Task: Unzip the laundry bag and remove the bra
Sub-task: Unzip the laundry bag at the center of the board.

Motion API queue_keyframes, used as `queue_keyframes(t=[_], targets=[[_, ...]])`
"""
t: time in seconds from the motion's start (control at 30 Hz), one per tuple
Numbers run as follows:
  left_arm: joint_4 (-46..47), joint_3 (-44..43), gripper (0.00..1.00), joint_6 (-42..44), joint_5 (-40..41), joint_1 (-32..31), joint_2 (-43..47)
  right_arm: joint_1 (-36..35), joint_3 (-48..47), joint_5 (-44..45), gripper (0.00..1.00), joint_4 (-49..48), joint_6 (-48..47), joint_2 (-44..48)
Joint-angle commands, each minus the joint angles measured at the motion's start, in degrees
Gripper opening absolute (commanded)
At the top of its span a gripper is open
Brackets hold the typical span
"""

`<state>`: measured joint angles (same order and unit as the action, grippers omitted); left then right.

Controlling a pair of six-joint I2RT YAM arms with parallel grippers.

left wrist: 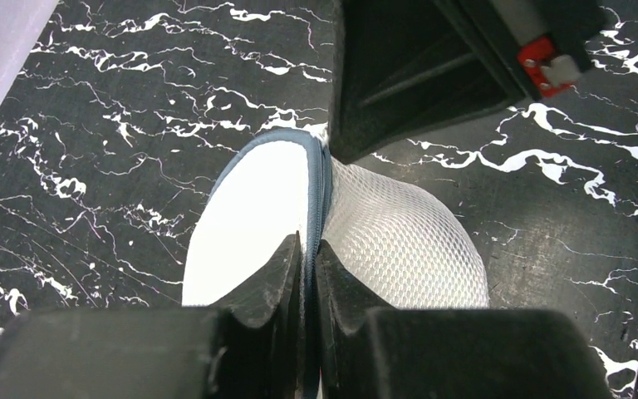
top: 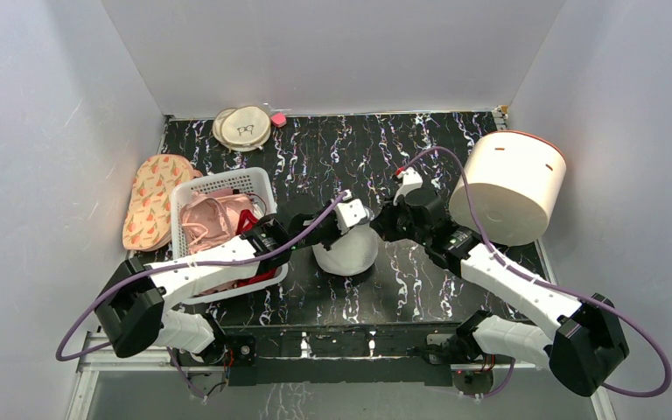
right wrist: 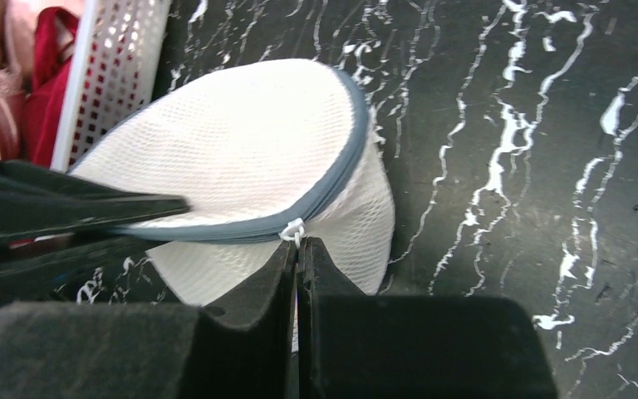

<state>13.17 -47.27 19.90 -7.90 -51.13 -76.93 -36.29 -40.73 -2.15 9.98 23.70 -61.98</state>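
The laundry bag is a small white mesh dome with a grey-blue zipper rim. It stands tilted on the black marbled table, between the two arms. My left gripper is shut on the bag's zipper rim, pinching the seam between its fingertips. My right gripper is shut on the white zipper pull at the rim of the bag. The zipper looks closed along the part in view. The bra is hidden inside the bag.
A white basket with pink and red garments stands left of the bag. A big cream drum lies at the right. A patterned pad lies far left, and flat beige discs at the back.
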Motion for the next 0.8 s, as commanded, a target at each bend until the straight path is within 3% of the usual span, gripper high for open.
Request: queue_keyframes(t=[0.0,0.27,0.57,0.67,0.77], targets=[[2.64,0.41,0.06,0.90,1.86,-0.03,4.04,3.01,-2.11,4.46,0.00,1.79,0.57,-0.24],[1.62,-0.38,0.07,0.77,2.84,-0.03,3.54,5.36,-2.00,-0.56,0.00,0.22,-0.23,1.88],[0.09,-1.54,0.46,-0.80,-3.17,-0.09,2.03,4.70,-1.46,-15.20,0.00,-5.81,-1.99,2.55],[0.10,-1.67,0.53,-1.24,-4.07,-0.10,2.00,3.44,-1.16,-16.27,0.00,-7.58,-1.20,2.11],[0.36,-1.44,0.54,-1.44,-3.97,-0.09,1.92,1.36,-1.00,-16.71,0.00,-9.07,-1.07,1.25]])
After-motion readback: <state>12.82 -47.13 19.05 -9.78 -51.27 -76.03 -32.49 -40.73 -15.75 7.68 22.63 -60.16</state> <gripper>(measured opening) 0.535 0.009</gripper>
